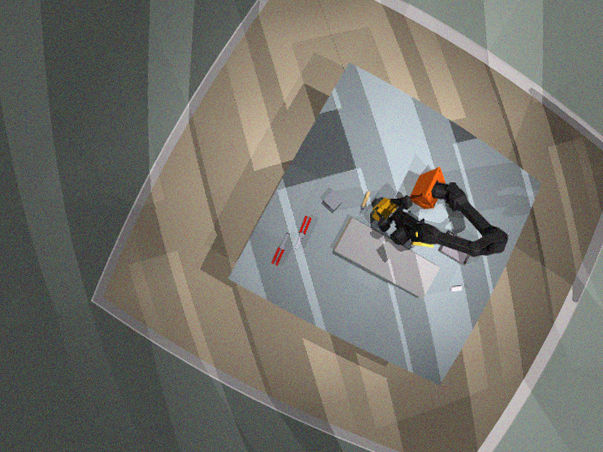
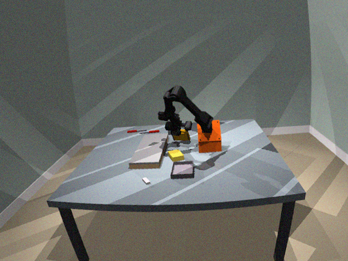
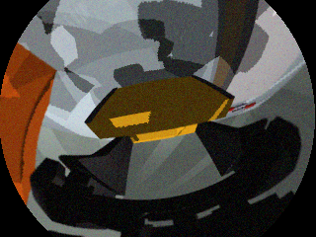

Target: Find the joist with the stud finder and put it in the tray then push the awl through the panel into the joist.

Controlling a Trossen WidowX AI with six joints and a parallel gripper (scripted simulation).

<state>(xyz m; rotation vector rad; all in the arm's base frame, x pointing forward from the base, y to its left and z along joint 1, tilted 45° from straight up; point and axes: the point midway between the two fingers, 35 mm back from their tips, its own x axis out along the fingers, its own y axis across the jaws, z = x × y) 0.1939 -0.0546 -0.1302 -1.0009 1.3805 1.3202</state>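
Observation:
My gripper (image 1: pixel 383 212) (image 3: pixel 162 125) is shut on the amber stud finder (image 1: pixel 387 207) (image 2: pixel 181 135) (image 3: pixel 163 106), a block with dark edges. It holds it tilted in the air, beside the panel's end nearest the awl. The pale floor panel (image 1: pixel 386 263) (image 2: pixel 147 152) lies on the table, partly covered by the arm in the top view. The awl (image 1: pixel 365 198), with a tan handle, lies just past that end of the panel; I cannot make it out in the exterior view. The dark-rimmed tray (image 2: pixel 182 176) stands near the panel's other end; no stud finder is in it.
A yellow block (image 1: pixel 423 245) (image 2: pixel 176 155) sits between panel and tray. The orange box (image 1: pixel 427 187) (image 2: pixel 210 137) (image 3: pixel 22 123) stands at the arm's base. Red-handled tools (image 1: pixel 305 225) (image 2: pixel 131 131), a grey block (image 1: pixel 332 198) and a small white piece (image 1: pixel 455 287) (image 2: pixel 146 180) lie around the panel.

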